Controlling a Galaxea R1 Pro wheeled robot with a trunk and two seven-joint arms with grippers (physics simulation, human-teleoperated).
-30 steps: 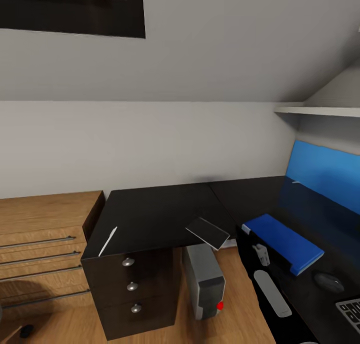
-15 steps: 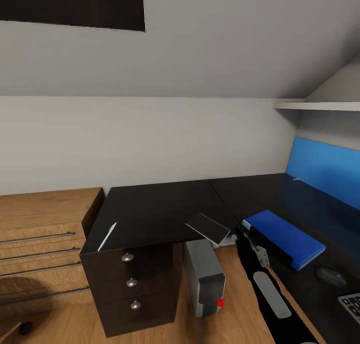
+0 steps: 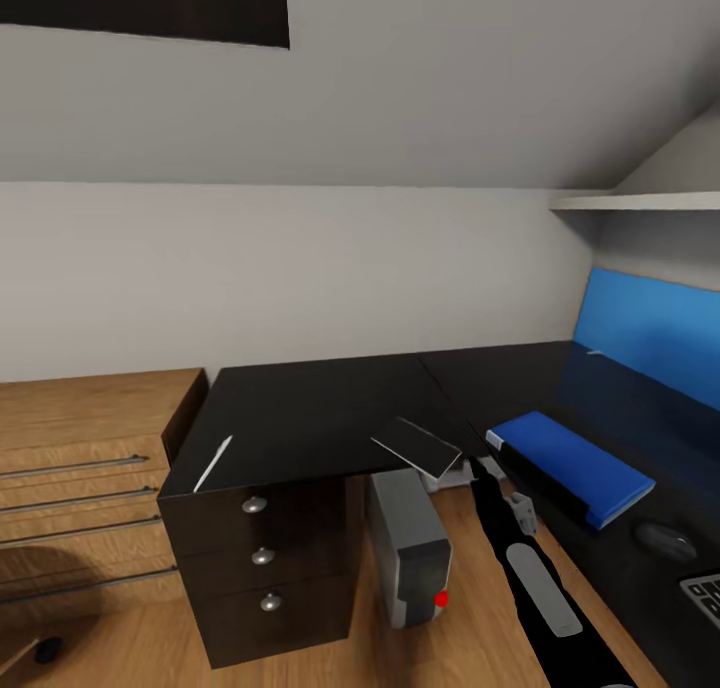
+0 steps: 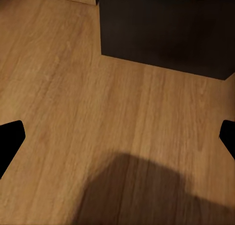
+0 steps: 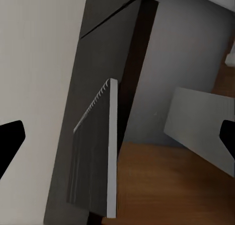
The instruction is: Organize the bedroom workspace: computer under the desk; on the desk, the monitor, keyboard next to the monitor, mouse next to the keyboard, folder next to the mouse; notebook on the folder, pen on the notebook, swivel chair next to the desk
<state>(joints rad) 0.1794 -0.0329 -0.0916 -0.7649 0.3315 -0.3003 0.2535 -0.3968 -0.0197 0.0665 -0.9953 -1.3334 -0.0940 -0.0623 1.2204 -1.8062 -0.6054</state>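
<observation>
At the near edge of the head view, around five o'clock, the right arm [image 3: 535, 578] reaches up toward the bench [image 3: 310, 413] corner. Its own camera shows the right gripper [image 5: 117, 137] with jaws spread wide, nothing between them. A thin dark slab with a pale edge, jutting past the bench rim, sits ahead of them. I can't say for sure it's the notebook.

The left gripper [image 4: 117, 137] hangs over the wooden floor [image 4: 58, 78] with jaws wide and empty. The foot of the dark drawer unit [image 4: 166, 34] is just ahead of it.

Out at four o'clock, a corner of the keyboard [image 3: 705, 603] peeks in, key legends too small to read. The mouse [image 3: 665, 541] lies at eleven o'clock from it. The blue folder [image 3: 575, 463] rests flat on the bench just beyond the mouse.

Down under the bench stands the computer [image 3: 408, 548], with a red dot low on its front panel and no lettering I can make out. At twelve o'clock from it the notebook [image 3: 415, 445] lies on the bench edge, one corner hanging over. Across at nine o'clock the pen [image 3: 213, 464] lies at the rim above the drawers. A light wooden cabinet [image 3: 80, 448] stands further left.

At the back, a blue panel [image 3: 650, 333] sits at two o'clock under a white shelf [image 3: 640, 201].
</observation>
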